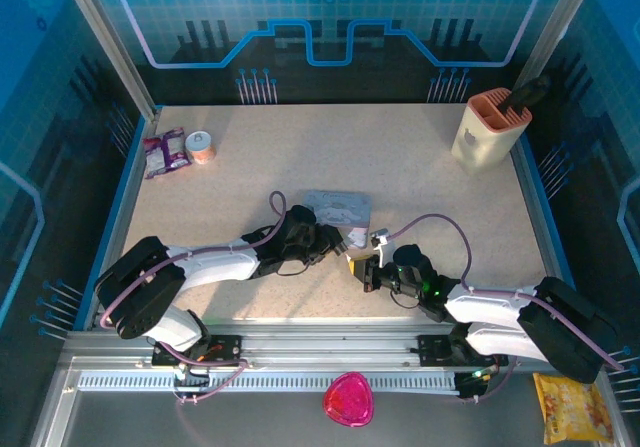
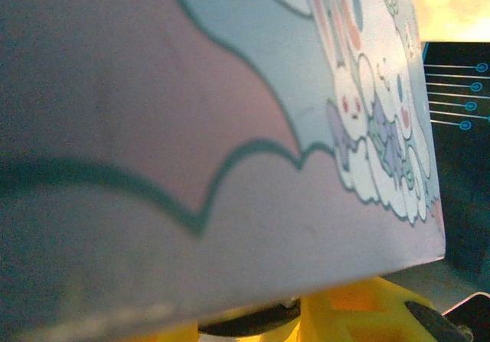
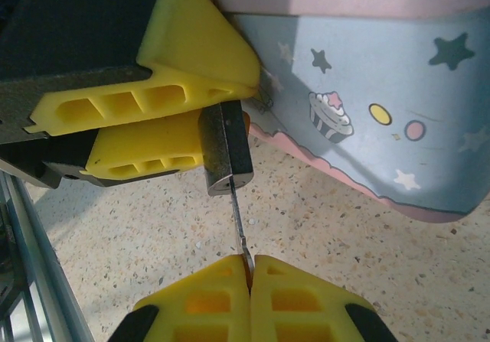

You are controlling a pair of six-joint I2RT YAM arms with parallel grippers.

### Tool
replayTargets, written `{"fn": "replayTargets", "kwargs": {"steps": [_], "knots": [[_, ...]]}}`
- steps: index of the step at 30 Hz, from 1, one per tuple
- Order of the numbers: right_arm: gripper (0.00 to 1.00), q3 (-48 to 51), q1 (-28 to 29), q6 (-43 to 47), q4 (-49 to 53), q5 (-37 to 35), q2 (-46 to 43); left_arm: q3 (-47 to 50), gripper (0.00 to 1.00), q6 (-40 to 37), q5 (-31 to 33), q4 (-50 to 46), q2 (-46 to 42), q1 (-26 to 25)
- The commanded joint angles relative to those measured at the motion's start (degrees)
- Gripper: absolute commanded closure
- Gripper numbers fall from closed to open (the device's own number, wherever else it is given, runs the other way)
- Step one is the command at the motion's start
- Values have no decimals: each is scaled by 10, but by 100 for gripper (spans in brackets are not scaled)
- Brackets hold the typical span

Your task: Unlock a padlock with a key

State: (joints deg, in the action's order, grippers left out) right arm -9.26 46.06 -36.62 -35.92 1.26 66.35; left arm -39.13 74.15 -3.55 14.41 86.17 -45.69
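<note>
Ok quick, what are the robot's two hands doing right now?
Left gripper: fingers shut on the tiny dark metal padlock.
Right gripper: fingers shut on the thin dark grey metal key.

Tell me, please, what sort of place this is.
Probably an enclosed robot test cell in a lab: a speckled table, blue printed wall panels on aluminium framing, left arm and right arm bolted at its near edge.

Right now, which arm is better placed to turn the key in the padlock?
Right. The right gripper is shut on the key, whose tip meets the padlock at its keyhole. The left gripper clamps the padlock body, so it should likely just steady it.
</note>
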Motion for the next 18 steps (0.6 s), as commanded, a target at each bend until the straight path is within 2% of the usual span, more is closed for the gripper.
{"fn": "replayTargets", "kwargs": {"steps": [1, 18], "knots": [[100, 6, -8, -7, -42, -9, 3, 5, 89, 18, -28, 35, -16, 1], [100, -13, -25, -7, -40, 17, 6, 4, 91, 22, -35, 42, -5, -10]]}}
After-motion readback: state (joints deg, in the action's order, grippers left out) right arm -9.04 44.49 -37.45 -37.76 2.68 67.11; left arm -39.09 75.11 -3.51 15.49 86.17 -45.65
